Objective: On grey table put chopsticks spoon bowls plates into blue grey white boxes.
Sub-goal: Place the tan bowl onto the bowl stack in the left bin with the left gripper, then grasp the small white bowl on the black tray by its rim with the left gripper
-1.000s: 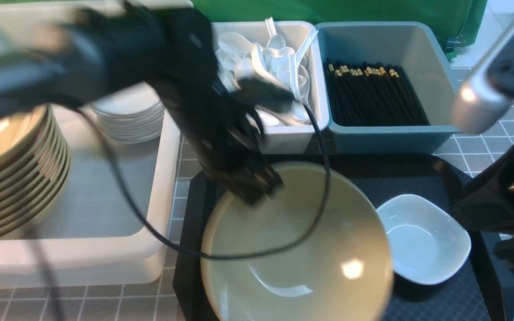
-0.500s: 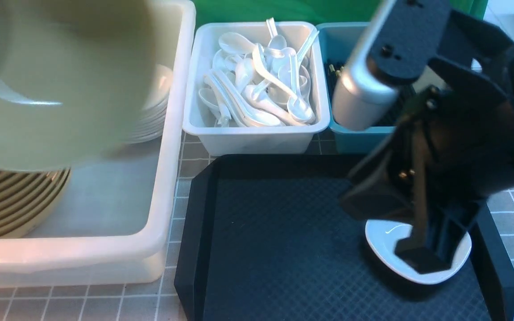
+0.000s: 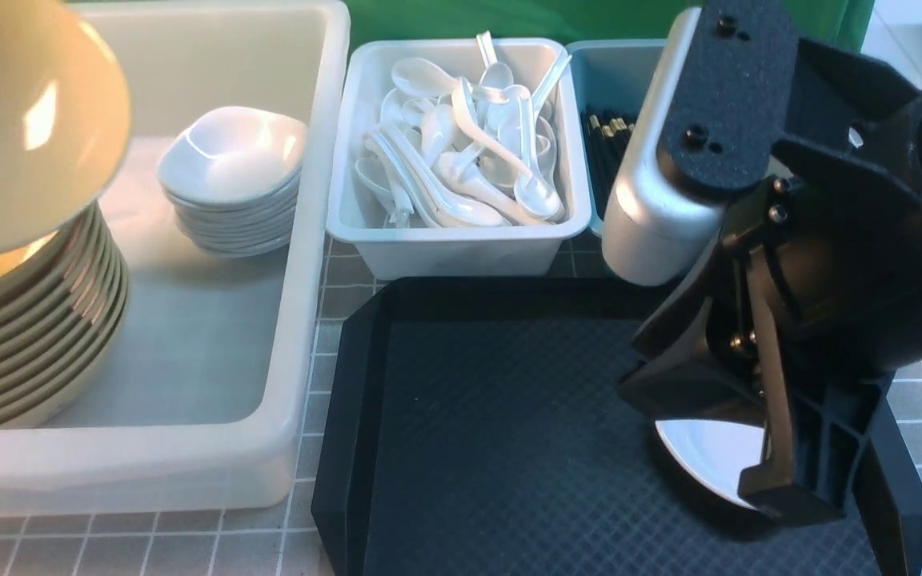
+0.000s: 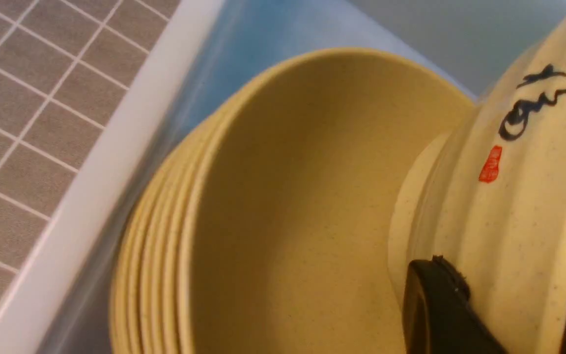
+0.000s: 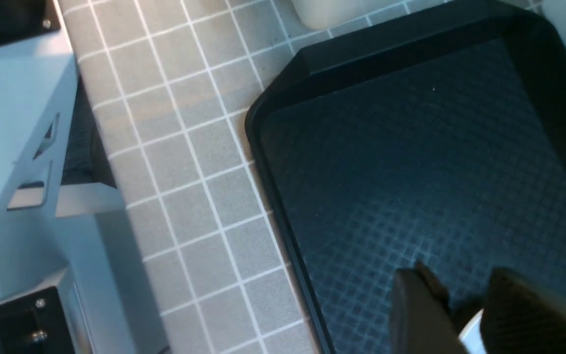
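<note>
1. The left fingers (image 4: 435, 305) were clamped on the rim of the yellow bowl (image 3: 29, 120), tilted above the bowl stack (image 3: 37, 352) in the white tub (image 3: 301, 304); earlier it hid the stacked plates (image 3: 229, 184).
2. The right fingers (image 5: 415, 309) stood apart astride the rim of the small plate (image 3: 705, 456) on the black tray (image 3: 493, 432), about as high as before. It looked glossy, probably slippery and breakable; the rim seemed the best hold.

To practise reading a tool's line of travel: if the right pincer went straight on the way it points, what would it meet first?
The plate on the tray: the right pincer points down at its rim, which shows between the jaws; contact is unclear.
</note>
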